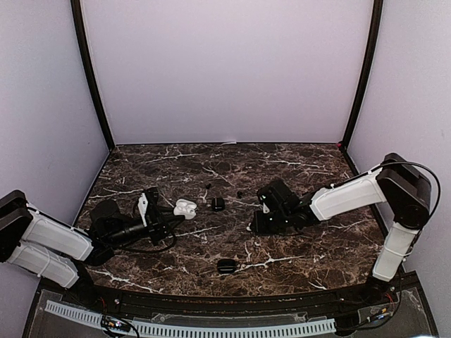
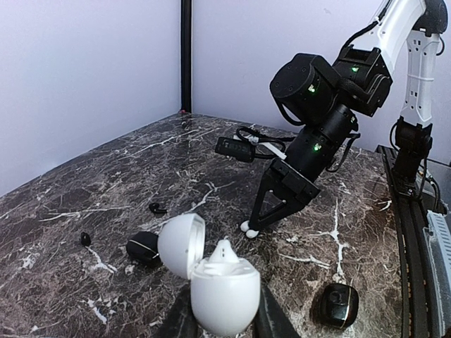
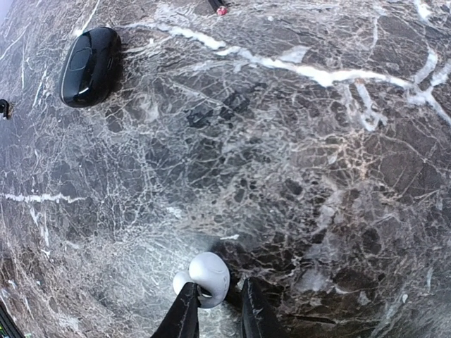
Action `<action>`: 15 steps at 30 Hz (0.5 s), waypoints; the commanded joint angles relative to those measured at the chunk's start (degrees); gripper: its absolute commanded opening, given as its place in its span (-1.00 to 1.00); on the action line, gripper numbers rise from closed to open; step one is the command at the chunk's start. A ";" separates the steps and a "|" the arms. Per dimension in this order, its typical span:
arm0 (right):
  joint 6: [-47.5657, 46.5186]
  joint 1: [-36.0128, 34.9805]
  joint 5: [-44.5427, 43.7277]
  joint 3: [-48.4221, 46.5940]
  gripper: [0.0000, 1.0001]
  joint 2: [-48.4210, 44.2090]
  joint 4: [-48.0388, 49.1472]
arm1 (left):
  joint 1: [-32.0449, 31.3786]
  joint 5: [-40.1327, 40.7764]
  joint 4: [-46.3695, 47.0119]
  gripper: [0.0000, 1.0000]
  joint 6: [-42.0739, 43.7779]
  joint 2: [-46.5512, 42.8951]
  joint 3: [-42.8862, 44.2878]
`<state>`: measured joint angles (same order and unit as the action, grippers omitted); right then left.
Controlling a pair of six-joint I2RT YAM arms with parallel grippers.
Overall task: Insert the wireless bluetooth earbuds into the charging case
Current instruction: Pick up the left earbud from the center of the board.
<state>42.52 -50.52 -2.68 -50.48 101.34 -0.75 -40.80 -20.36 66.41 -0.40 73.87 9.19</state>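
- One grip on: left gripper [image 1: 177, 213] has its jaws closed narrow on the glossy white egg-shaped charging case [image 2: 224, 292], whose lid is flipped open.
- One white earbud [image 2: 224, 251] sits in the case's cradle.
- Right gripper [image 3: 218, 292] jaws are part open, not yet gripping a second glossy white earbud [image 3: 206, 274] at the tips, low over the dark marble table [image 1: 296, 183], beside the case and apart from it.
- Tiny black earbuds [image 2: 156, 208] lie loose beyond the case.
- Glossy black oval case [image 3: 89, 65] is on the table nearby.

Soft, even overhead light; 3 sharp views.
Faint shadows on marble table [image 1: 296, 260]; sheen on white case [image 2: 225, 296], white earbud [image 3: 209, 276].
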 commanded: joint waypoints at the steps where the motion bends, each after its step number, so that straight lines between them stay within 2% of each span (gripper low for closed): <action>1: -0.59 0.36 0.81 -1.04 -0.57 2.24 -0.13 | -0.42 -0.47 -0.04 -0.63 0.93 -1.75 0.30; 15: -0.70 0.49 1.13 -3.16 -0.63 3.52 0.80 | -0.56 -0.47 -0.26 -0.62 1.11 -1.46 0.48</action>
<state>42.09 -50.50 -2.02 -52.62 103.07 -0.67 -41.06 -20.34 65.91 -0.14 73.10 9.19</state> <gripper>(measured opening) 0.195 0.280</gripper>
